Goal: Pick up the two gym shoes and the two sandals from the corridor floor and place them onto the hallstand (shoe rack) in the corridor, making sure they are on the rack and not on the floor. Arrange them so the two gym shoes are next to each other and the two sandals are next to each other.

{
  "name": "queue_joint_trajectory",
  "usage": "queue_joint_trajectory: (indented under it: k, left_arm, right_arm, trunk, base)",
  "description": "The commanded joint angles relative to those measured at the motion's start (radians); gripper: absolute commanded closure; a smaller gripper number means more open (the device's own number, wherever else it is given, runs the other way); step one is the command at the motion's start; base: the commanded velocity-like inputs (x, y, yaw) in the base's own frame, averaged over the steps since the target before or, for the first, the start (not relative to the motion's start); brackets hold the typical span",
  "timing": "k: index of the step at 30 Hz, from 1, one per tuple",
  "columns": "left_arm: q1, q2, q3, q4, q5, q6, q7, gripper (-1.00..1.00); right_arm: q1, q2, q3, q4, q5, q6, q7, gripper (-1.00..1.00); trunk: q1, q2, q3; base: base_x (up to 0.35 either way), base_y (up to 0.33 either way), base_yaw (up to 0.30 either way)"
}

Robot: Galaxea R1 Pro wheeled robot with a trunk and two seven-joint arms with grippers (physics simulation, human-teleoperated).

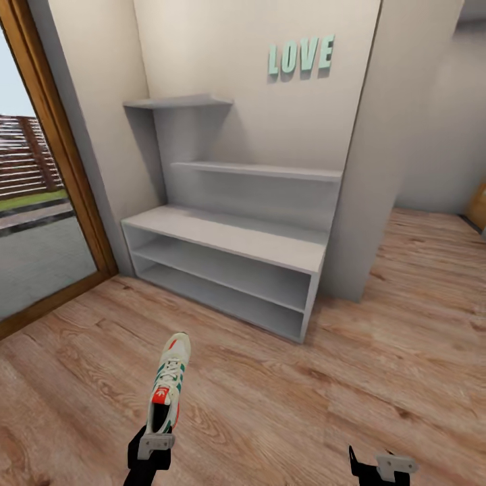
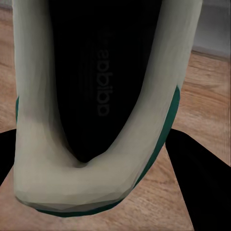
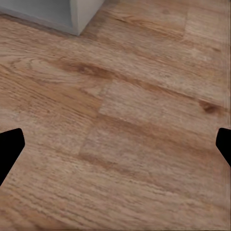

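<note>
Gym shoe (image 1: 167, 391) clamped in left pincer (image 1: 154, 442), right pincer (image 3: 115, 144) apart over bare corridor floor (image 1: 283, 405) before hallstand (image 1: 229, 250).

Bare floor (image 1: 283, 398) before hallstand (image 1: 229, 236), tiers and bench open

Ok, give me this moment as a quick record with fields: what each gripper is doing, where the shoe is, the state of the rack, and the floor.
left gripper: shut on the heel of one gym shoe, held above the floor, toe pointing toward the rack
right gripper: open, nothing between its fingers, over bare floor
rack: ahead of the robot, bench top and both lower tiers bare, no shoes on it yet
wall shelves: bare
floor: wood planks
wall sign: reads LOVE
</note>
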Motion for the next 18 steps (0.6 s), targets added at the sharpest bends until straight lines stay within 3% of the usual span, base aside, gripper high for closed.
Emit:
queue_joint_trajectory:
  k: [1, 18]
  left_arm:
    - [0.000, -0.001, 0.008, 0.000, -0.007, -0.003, -0.005, 1.00]
    - [0.000, -0.001, 0.008, 0.000, -0.007, -0.003, -0.004, 1.00]
  right_arm:
    - [-0.001, 0.001, -0.005, 0.001, 0.010, -0.003, -0.002, -1.00]
    - [-0.001, 0.001, -0.005, 0.001, 0.010, -0.003, -0.002, -1.00]
  trunk:
    - [0.000, 0.000, -0.001]
    - [0.000, 0.000, -0.001]
  base:
    - [-0.008, 0.008, -0.266]
    - [0.003, 0.019, -0.266]
